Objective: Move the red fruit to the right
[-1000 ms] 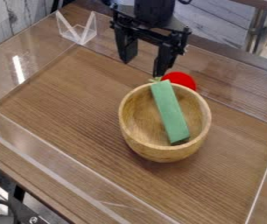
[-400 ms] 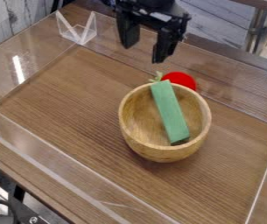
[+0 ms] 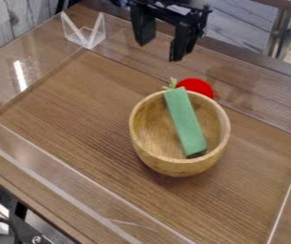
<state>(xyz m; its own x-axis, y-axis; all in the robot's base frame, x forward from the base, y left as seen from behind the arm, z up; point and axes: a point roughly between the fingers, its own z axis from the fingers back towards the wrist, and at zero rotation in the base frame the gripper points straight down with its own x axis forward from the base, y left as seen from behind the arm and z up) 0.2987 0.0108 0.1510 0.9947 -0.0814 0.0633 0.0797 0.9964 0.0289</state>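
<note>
The red fruit is a small matte red ball with a green stem, lying on the wooden table just behind the far rim of the wooden bowl, which partly hides it. My gripper hangs above and to the left of the fruit, pointing down. Its two black fingers stand wide apart with nothing between them, clear of the fruit.
A flat green rectangular block leans inside the bowl, its top end reaching over the far rim near the fruit. Clear acrylic walls edge the table. A small clear stand sits at the back left.
The gripper has lifted a little, away from the fruit, and stayed open. The fruit, bowl and block have not moved.
</note>
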